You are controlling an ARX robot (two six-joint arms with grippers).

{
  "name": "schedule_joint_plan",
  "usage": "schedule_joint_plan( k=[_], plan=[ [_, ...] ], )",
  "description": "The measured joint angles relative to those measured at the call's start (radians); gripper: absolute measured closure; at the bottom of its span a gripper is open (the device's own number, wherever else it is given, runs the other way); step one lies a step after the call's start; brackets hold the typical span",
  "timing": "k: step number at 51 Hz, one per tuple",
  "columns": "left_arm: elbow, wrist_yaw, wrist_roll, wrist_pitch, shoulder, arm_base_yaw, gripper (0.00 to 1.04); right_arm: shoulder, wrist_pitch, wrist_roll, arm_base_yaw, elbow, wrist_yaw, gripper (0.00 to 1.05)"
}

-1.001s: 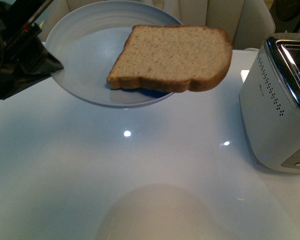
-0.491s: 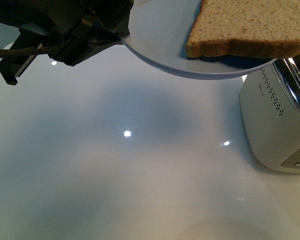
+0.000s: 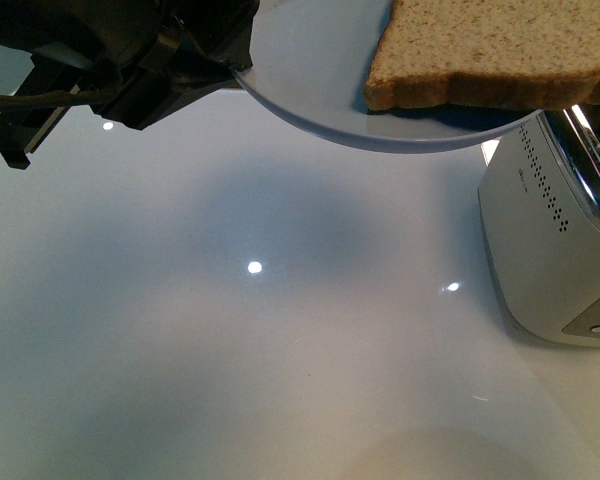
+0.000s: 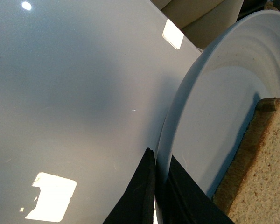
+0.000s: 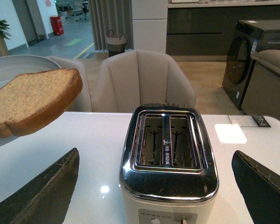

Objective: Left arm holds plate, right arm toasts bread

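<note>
Straight ahead of the right gripper (image 5: pixel 155 154), between its wide-spread fingers, the toaster (image 5: pixel 168 186) blocks the way low down; its two slots gape free from above. Beyond one finger the bread (image 5: pixel 32 100) juts off the plate (image 3: pixel 310 100), with air between it and the toaster. Below the left gripper (image 3: pixel 230 65) lies bare table (image 3: pixel 230 350).

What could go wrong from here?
1. Bread overhangs the plate rim on the toaster side and could slide off.
2. Left gripper pinches only the plate's edge, so the plate might tilt or slip.
3. The plate hangs to the left of the toaster and may bump it if moved closer.
</note>
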Motion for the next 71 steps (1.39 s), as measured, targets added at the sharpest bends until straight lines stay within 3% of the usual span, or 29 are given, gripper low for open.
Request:
schedule_joint_plan(
  k=[4, 9, 15, 29, 46, 57, 66, 71],
  plan=[
    [0.0, 0.0, 0.0, 0.0, 0.0, 0.0, 1.02, 0.008, -0.014, 0.006, 0.003, 0.004, 0.009, 0.09],
    [0.0, 0.0, 0.0, 0.0, 0.0, 0.0, 1.02, 0.175, -0.322, 0.137, 0.034, 0.113, 0.086, 0.09],
    [0.0, -0.001, -0.003, 0.0, 0.0, 0.0, 1.02, 0.209, -0.358, 0.189, 0.048, 0.13, 0.09, 0.09],
    [0.0, 0.0, -0.005, 0.0, 0.0, 0.0, 1.02, 0.425, -0.172, 0.305, 0.098, 0.235, 0.027, 0.09],
    [0.0, 0.0, -0.006, 0.0, 0.0, 0.0, 1.02, 0.893, 0.218, 0.666, 0.196, 0.398, -0.103, 0.09],
    [0.0, 0.0, -0.006, 0.0, 0.0, 0.0, 1.02, 1.063, 0.37, 0.8, 0.26, 0.399, -0.114, 0.09],
    [0.0, 0.0, -0.006, 0.0, 0.0, 0.0, 1.02, 1.121, 0.397, 0.835, 0.28, 0.399, -0.105, 0.09],
    [0.0, -0.001, -0.006, 0.0, 0.0, 0.0, 1.02, 1.126, 0.397, 0.846, 0.288, 0.399, -0.098, 0.24]
  ],
)
